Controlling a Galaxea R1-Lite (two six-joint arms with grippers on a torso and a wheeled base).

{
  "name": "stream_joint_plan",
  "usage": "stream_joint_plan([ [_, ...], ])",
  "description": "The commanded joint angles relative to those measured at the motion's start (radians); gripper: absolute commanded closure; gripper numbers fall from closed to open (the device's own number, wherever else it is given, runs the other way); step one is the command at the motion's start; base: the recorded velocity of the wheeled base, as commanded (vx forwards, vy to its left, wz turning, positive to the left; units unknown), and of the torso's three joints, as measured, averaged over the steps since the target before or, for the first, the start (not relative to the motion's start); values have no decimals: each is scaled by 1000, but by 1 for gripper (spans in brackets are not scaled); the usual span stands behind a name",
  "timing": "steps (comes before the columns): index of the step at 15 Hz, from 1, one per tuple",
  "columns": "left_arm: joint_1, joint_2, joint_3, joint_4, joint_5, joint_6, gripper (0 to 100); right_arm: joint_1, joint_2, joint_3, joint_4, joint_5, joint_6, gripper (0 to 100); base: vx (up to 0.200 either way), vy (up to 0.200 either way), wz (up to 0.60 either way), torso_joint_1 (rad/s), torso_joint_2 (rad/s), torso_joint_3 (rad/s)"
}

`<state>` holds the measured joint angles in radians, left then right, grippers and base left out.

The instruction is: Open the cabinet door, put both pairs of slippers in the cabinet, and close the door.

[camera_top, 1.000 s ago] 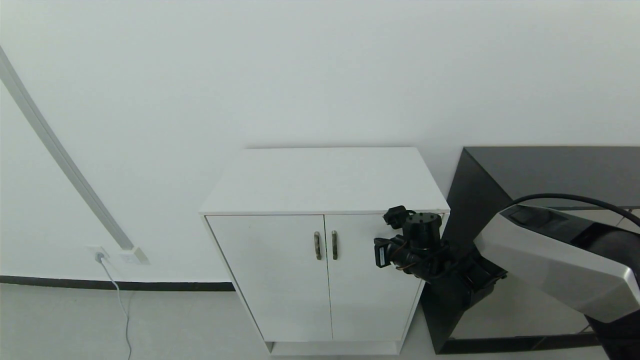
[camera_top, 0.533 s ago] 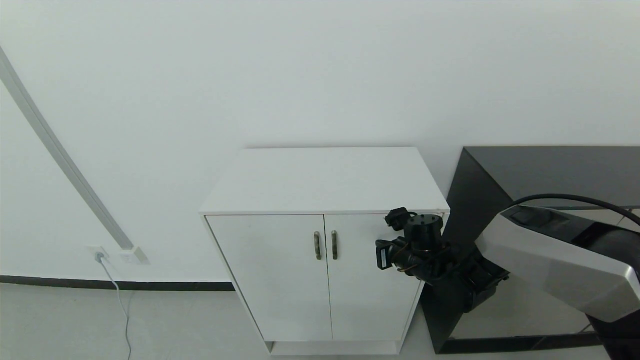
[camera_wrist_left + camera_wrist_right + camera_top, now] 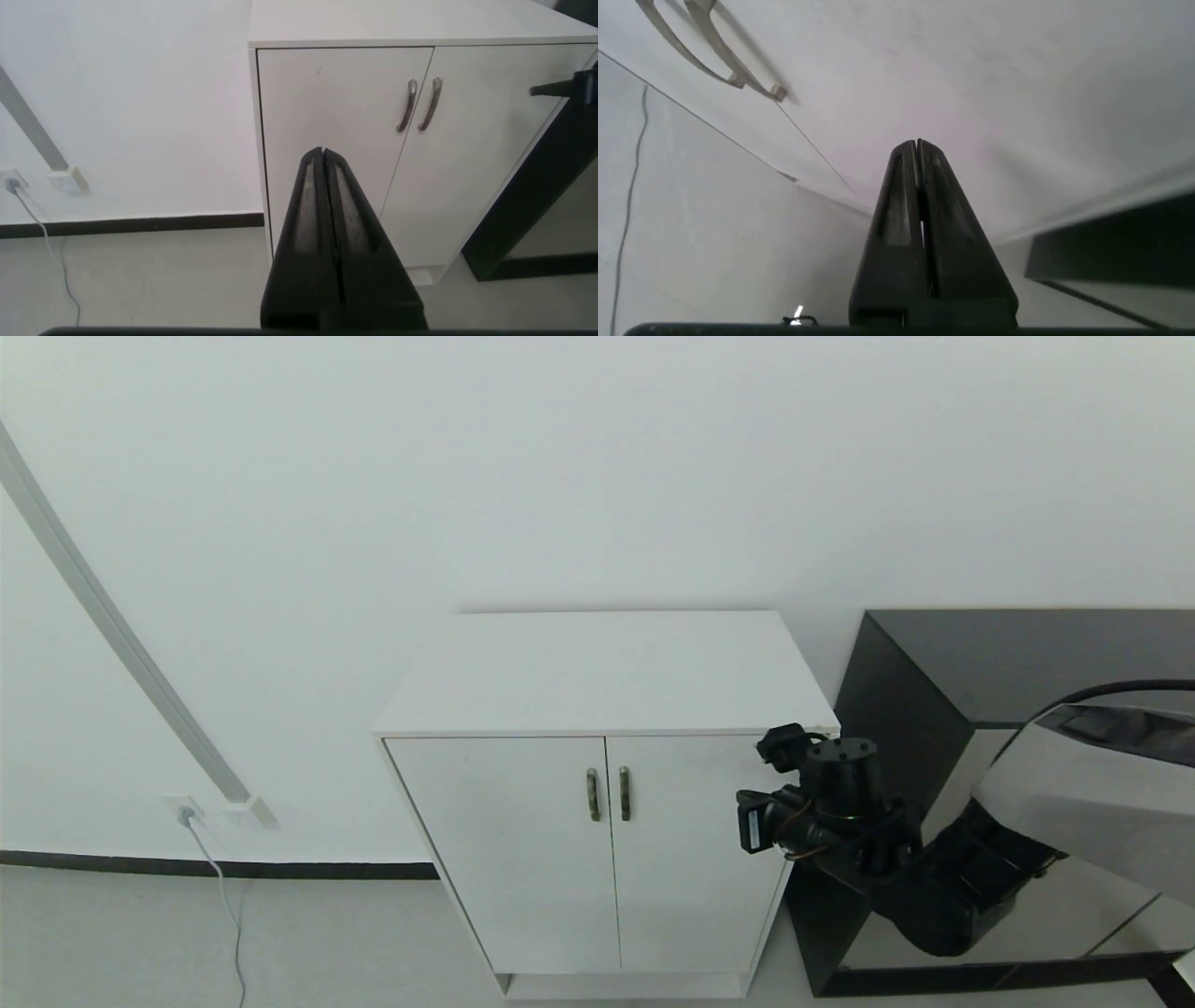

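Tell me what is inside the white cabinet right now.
Nothing inside can be seen. On the cabinet, the left door and the right door are both shut, and they cover the whole interior.

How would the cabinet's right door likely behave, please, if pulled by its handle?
The right door looks like a stiff flat panel, so it should probably swing rigidly rather than flex. Its slim metallic handle may be slippery for pinching. The cabinet stands on a smooth floor, so it might shift.
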<state>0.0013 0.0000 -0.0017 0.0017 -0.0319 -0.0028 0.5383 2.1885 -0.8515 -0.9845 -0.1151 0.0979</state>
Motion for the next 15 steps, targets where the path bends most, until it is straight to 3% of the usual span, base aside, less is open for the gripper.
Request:
stream_joint_plan([
  [1,0,0,0,0,1,0,100,-8,-150,118,-6,-32,-1,100,0,0,0,0,0,0],
  [4,0,0,0,0,0,0,100,-21,-263,233,-6,-101,-26,100,0,0,0,0,0,0],
  [15,0,0,0,0,1,0,100,-182,-685,623,0,-124,-72,100,0,0,0,0,0,0],
])
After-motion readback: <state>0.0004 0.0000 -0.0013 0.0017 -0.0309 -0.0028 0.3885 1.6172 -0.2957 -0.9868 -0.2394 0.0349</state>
